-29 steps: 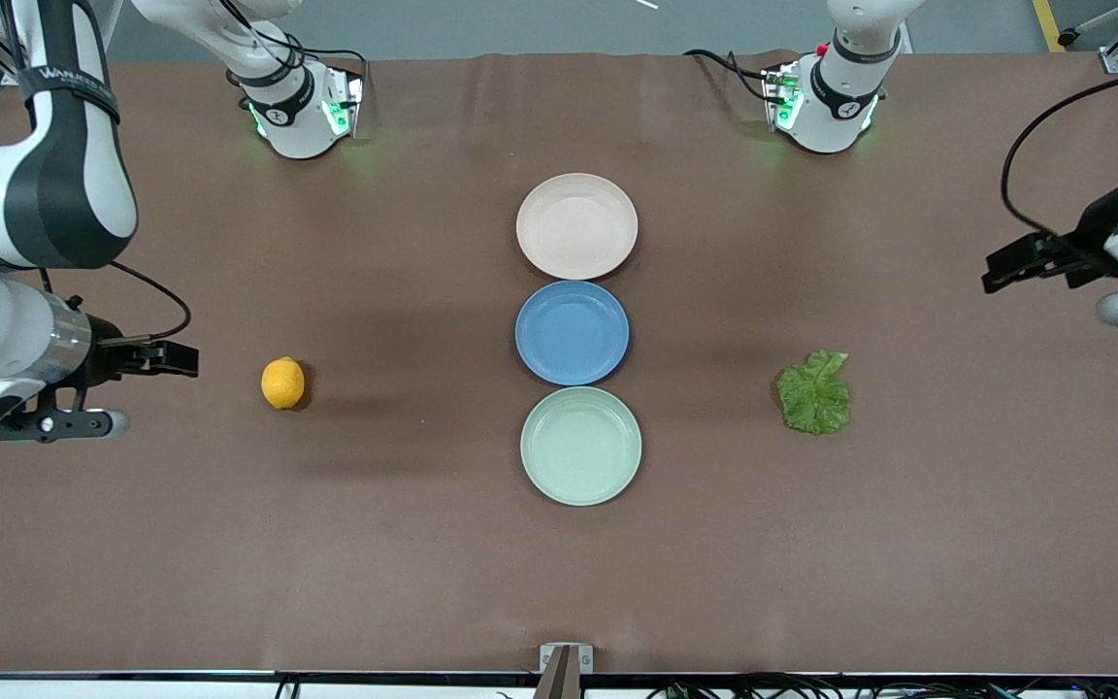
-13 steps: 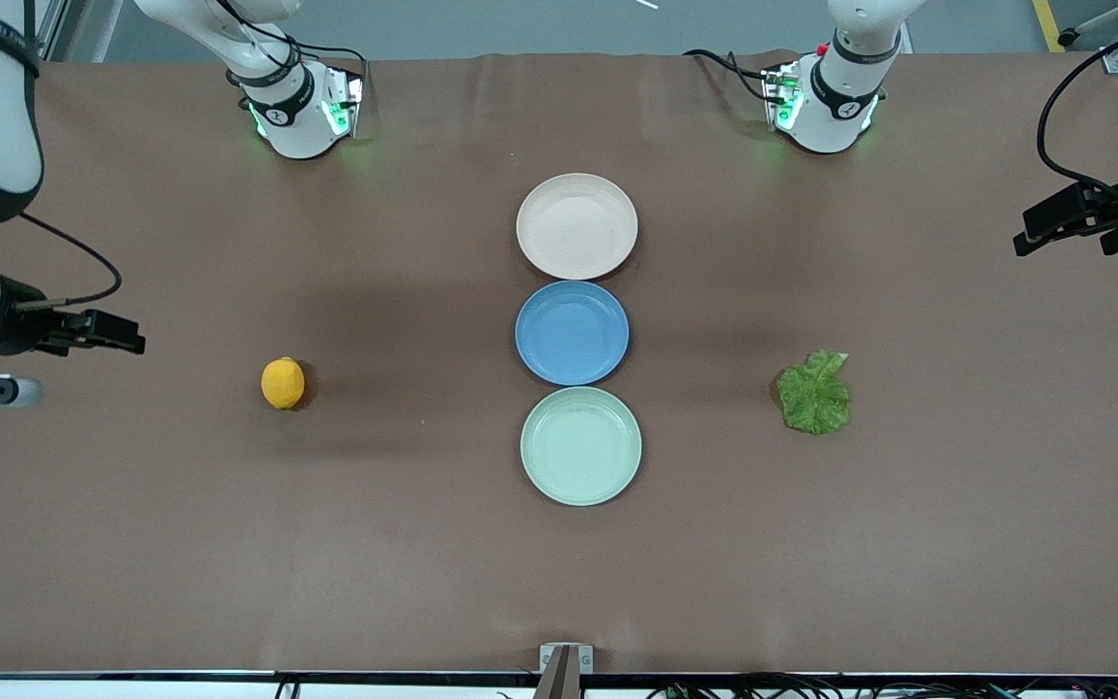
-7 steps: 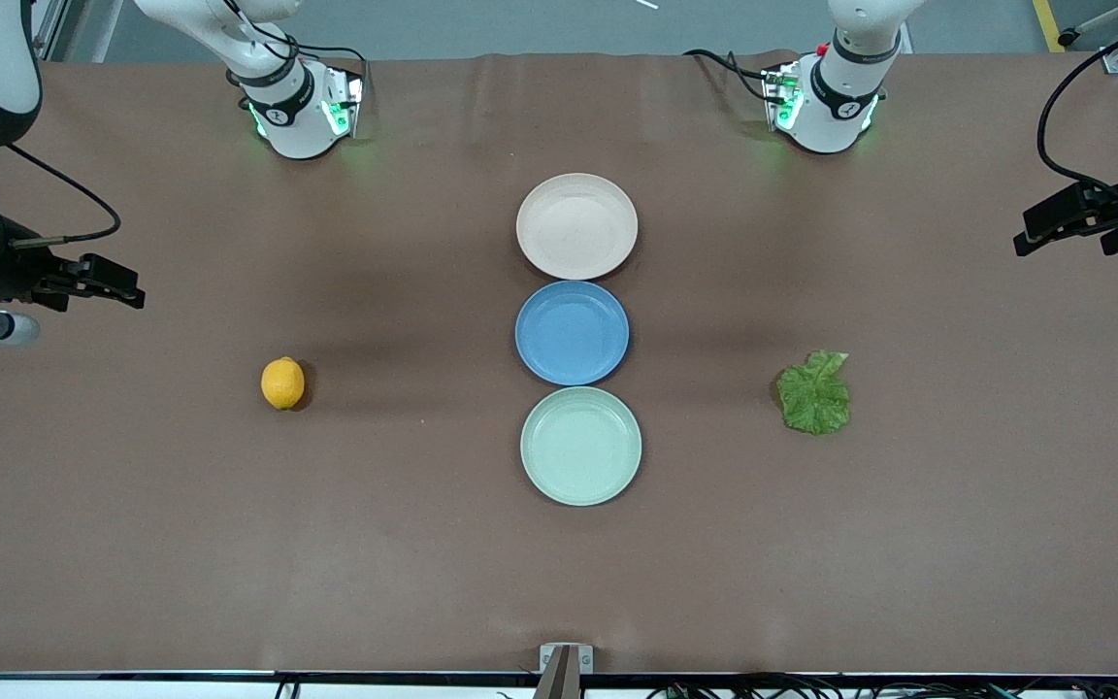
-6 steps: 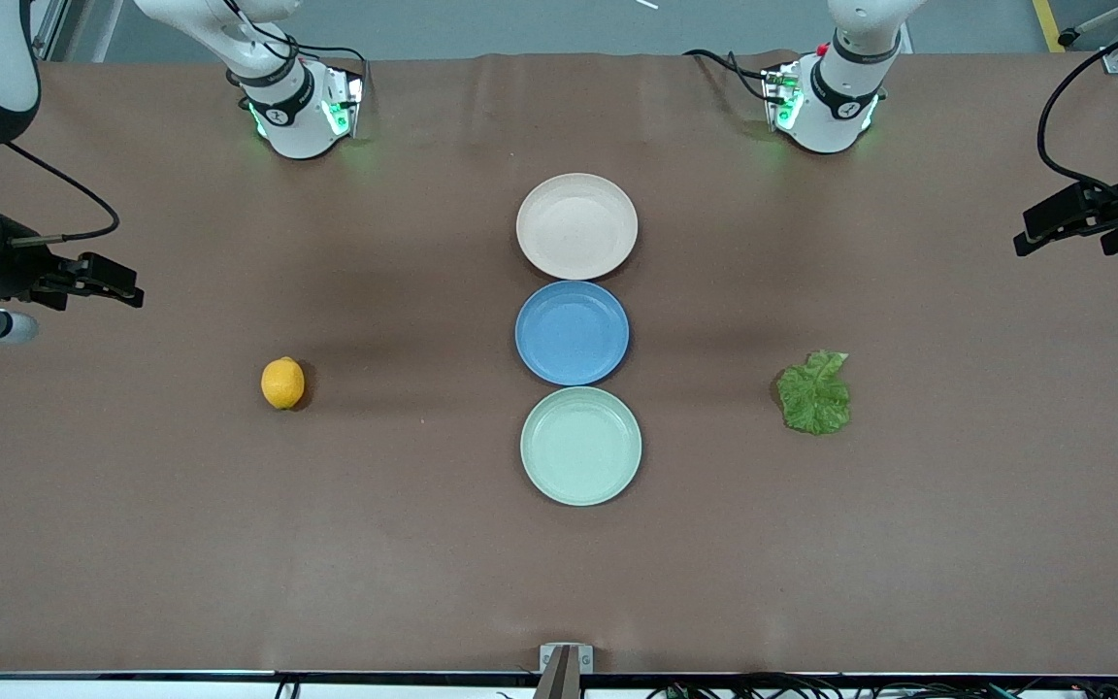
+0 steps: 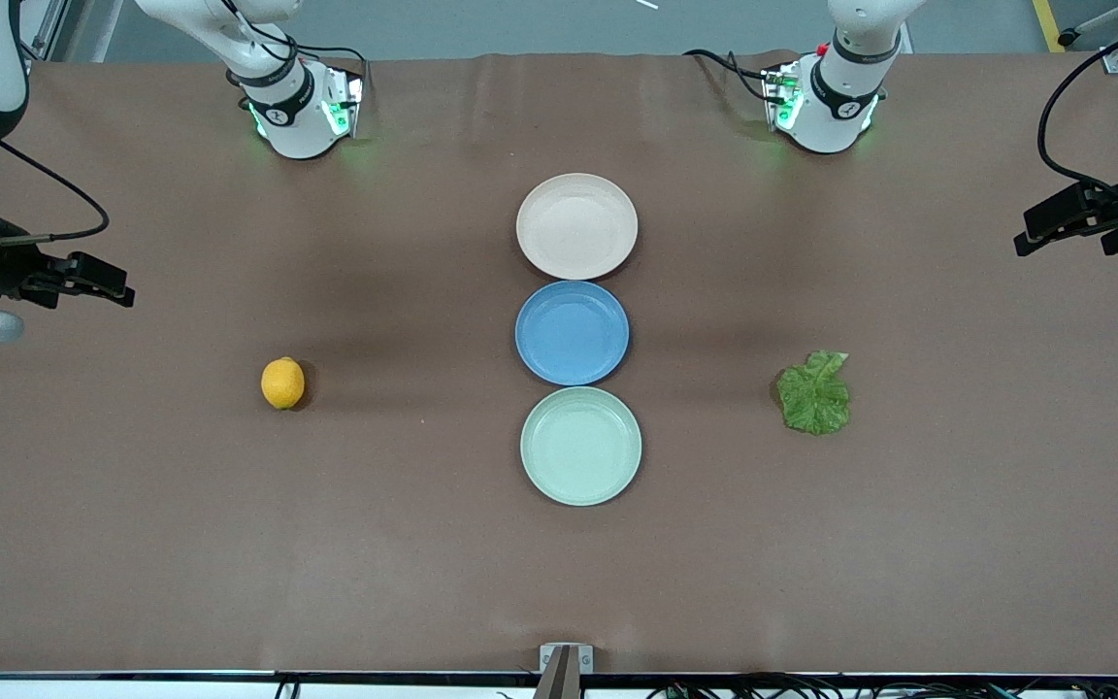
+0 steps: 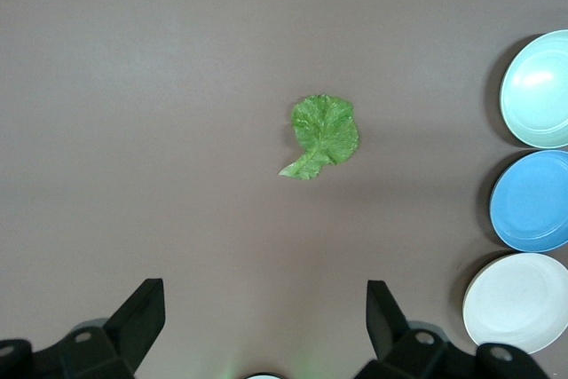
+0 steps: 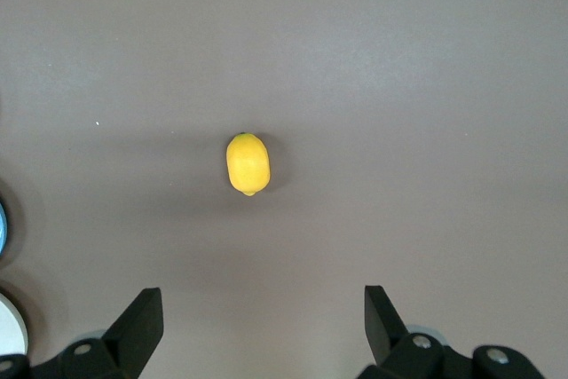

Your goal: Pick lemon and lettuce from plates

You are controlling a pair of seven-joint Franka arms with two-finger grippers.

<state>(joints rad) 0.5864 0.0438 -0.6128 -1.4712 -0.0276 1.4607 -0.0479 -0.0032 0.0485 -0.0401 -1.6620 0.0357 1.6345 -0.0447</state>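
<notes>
The lemon (image 5: 282,382) and the lettuce (image 5: 814,392) both lie on the bare table (image 5: 229,544), not on a plate. The beige plate (image 5: 576,225), the blue plate (image 5: 572,332) and the mint plate (image 5: 580,446) stand in a row at mid-table, all empty.

The right gripper (image 5: 83,280) is raised over the table edge at its own end, fingers spread wide and holding nothing. In the right wrist view the lemon (image 7: 247,163) sits well ahead of the fingers (image 7: 138,321), roughly on the line between them.

The left gripper (image 5: 1064,221) is raised over its own table edge, fingers likewise spread and empty. In the left wrist view the lettuce (image 6: 324,133) lies well ahead of the fingers (image 6: 142,312), slightly off the mid-line.

Judgement: nothing remains to lift from the plates. If either item is to be gripped, each gripper should centre over it before descending. Straddle the lemon across its narrow width to prevent rolling. The lettuce lies flat; the fingers need to reach table level and pinch a raised crinkle, or they may close on nothing.
</notes>
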